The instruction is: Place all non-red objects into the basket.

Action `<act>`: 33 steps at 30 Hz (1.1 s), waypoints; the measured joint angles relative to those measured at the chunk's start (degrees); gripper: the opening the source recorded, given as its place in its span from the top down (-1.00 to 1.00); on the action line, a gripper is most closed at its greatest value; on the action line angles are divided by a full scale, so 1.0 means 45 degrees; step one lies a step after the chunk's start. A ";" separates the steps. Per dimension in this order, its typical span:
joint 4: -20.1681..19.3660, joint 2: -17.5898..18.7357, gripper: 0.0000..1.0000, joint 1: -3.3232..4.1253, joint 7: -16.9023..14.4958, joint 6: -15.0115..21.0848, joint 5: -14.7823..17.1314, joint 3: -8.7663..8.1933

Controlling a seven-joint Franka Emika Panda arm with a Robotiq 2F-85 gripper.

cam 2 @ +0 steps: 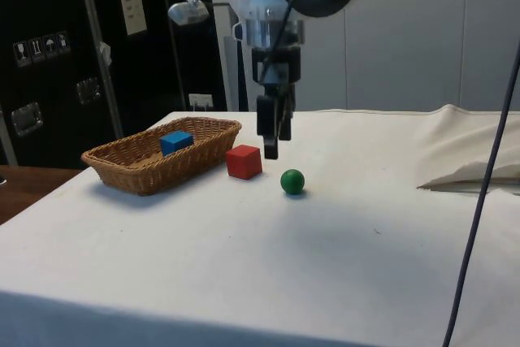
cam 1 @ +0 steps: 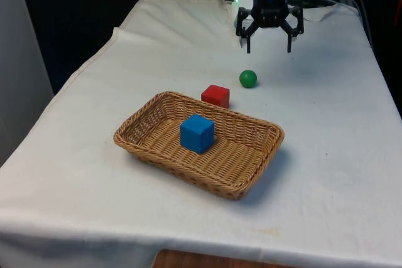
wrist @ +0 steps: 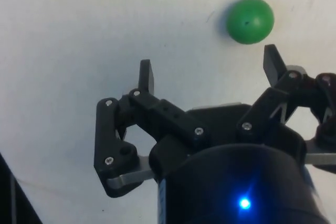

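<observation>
We see pincer [cam 1: 269, 47] released, fingers spread wide, nothing betw. them, hanging above surface [cam 1: 326, 155] w/ white cloth. Green ball [cam 1: 248, 79] on cloth near pincer, not touching; in wrist view ball [wrist: 250, 20] lies just off one fingertip [wrist: 271, 61]. Red cube [cam 1: 215, 95] on cloth betw. ball & basket [cam 1: 251, 180], just beside basket's rim. Blue cube [cam 1: 197, 134] inside basket. Side view: pincer [cam 2: 273, 148] above cloth, red cube [cam 2: 244, 162] & ball [cam 2: 292, 181] close by.

The hand [wrist: 210, 74] hangs above the white surface [wrist: 79, 35] with its two black fingers [wrist: 146, 77] spread wide. A green ball [wrist: 250, 20] lies just beyond one fingertip, untouched.
</observation>
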 measured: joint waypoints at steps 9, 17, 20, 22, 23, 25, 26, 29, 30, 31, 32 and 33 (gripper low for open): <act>-0.0255 0.0598 -1.00 -0.0013 -0.0598 0.0700 0.0038 0.0038; 0.0025 0.1210 -1.00 -0.0140 -0.1426 0.0879 0.0051 -0.0229; 0.0102 0.1324 -1.00 -0.0166 -0.1604 0.0879 0.0051 -0.0306; 0.0153 0.1426 -1.00 -0.0191 -0.1808 0.0879 0.0051 -0.0382; 0.0178 0.1477 -1.00 -0.0204 -0.1897 0.0879 0.0051 -0.0420; 0.0242 0.1579 -1.00 -0.0229 -0.2088 0.0879 0.0051 -0.0497; 0.0267 0.1630 -1.00 -0.0242 -0.2177 0.0879 0.0051 -0.0535; 0.0318 0.1770 -1.00 -0.0267 -0.2445 0.0879 0.0051 -0.0637; 0.0318 0.1821 -1.00 -0.0280 -0.2521 0.0891 0.0051 -0.0675; 0.0318 0.1872 -1.00 -0.0293 -0.2610 0.0904 0.0064 -0.0713; 0.0318 0.1910 -1.00 -0.0306 -0.2687 0.0917 0.0064 -0.0738; 0.0318 0.1961 -1.00 -0.0306 -0.2788 0.0929 0.0089 -0.0777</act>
